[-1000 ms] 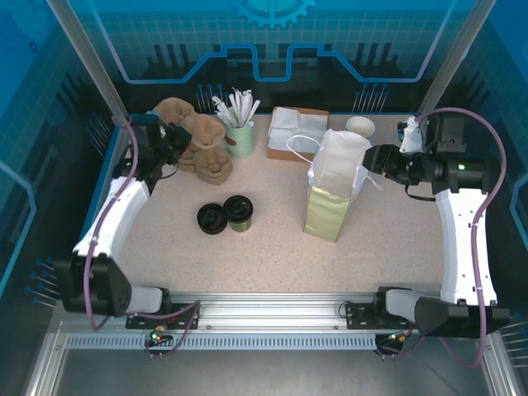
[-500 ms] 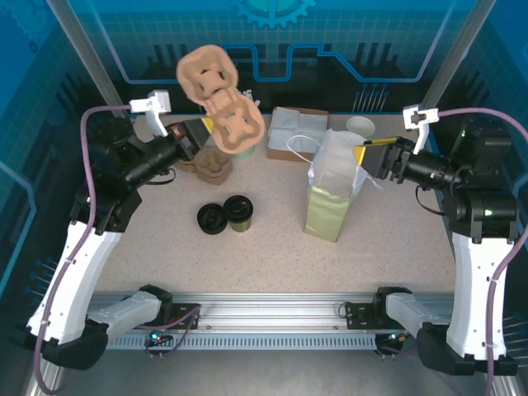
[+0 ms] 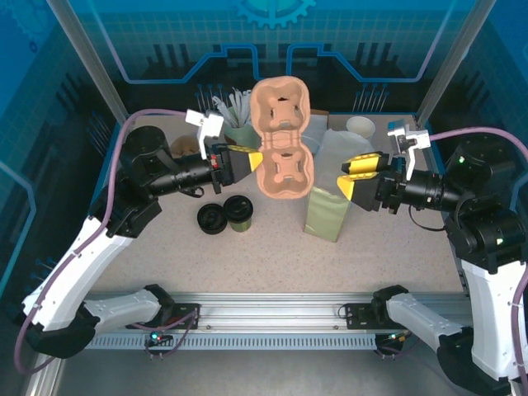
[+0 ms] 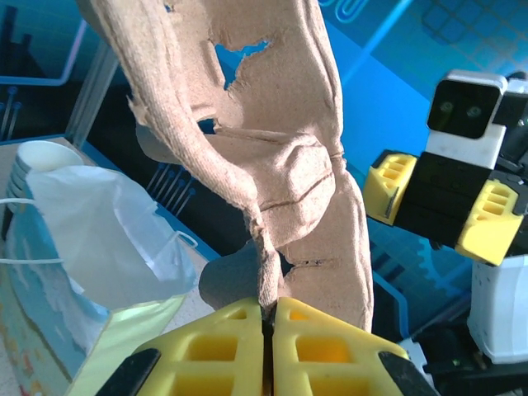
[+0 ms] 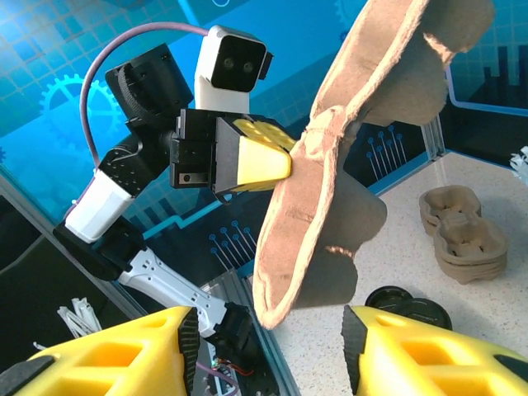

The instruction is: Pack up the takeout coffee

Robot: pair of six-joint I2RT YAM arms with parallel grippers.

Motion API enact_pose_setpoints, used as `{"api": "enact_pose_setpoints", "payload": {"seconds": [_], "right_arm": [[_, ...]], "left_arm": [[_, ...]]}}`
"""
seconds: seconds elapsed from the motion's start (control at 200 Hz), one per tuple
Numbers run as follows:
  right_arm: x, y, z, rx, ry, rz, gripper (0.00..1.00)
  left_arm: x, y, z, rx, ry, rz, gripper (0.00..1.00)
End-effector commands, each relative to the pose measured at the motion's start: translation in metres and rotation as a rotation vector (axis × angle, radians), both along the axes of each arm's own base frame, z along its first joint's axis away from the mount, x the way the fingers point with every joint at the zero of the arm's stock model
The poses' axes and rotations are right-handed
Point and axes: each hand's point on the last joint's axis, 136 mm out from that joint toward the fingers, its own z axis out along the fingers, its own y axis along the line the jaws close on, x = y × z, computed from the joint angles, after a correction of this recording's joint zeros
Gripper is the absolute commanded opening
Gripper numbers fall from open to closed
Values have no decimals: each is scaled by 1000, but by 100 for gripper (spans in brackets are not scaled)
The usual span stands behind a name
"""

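The takeout coffee [image 3: 238,212], a short olive-green cup with a black lid, stands on the table left of the white paper bag [image 3: 328,198]. My left gripper [image 3: 254,161] is shut on the left edge of a brown pulp cup carrier [image 3: 283,136], holding it upright in the air above the table. The left wrist view shows the yellow fingertips [image 4: 247,318] pinching the carrier's [image 4: 280,165] rim. My right gripper [image 3: 353,177] stands open just right of the carrier and above the bag. In the right wrist view the carrier's [image 5: 330,190] edge hangs ahead of those open fingers [image 5: 124,355], untouched.
A loose black lid [image 3: 212,218] lies beside the coffee. A stack of pulp carriers [image 5: 462,235] sits on the table at the back left. A green cup of stirrers [image 3: 237,132], a box of napkins [image 3: 320,122] and stacked white cups [image 3: 360,125] line the back edge.
My left arm has swung the carrier right and up, from the back left to over the table's middle. My right gripper has come forward and higher, toward the carrier.
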Motion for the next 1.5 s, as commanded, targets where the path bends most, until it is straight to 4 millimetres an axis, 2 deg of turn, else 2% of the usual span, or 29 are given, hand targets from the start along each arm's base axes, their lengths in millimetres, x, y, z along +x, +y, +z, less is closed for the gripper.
{"api": "enact_pose_setpoints", "payload": {"seconds": [0.0,0.27,0.62,0.84,0.97,1.005,1.066,1.176,1.241,1.351,1.496], "right_arm": [[2,5,-5,-6,4,14,50],[12,13,-19,-44,30,19,48],[31,19,-34,-86,70,4,40],[31,26,-36,-79,80,44,22],[38,24,-41,-98,89,3,0],[41,23,-43,-105,95,-14,0],[44,21,-45,-115,101,-38,0],[51,15,-52,-145,125,-99,0],[57,11,-58,-172,152,-139,0],[65,7,-70,-211,222,-184,0],[69,9,-81,-232,309,-194,0]], "left_arm": [[-6,-10,5,-6,-68,-54,9],[0,-22,0,4,-61,-73,8],[6,-28,-1,13,-62,-76,8],[9,-30,-1,16,-63,-75,8],[11,-31,-2,21,-67,-72,9],[11,-31,-2,23,-67,-72,9],[12,-31,-3,33,-68,-71,15],[11,-26,-5,88,-100,-52,46],[10,-21,-3,131,-144,-33,59],[10,-10,-2,228,-232,1,63],[10,-3,-3,360,-357,7,62]]}}
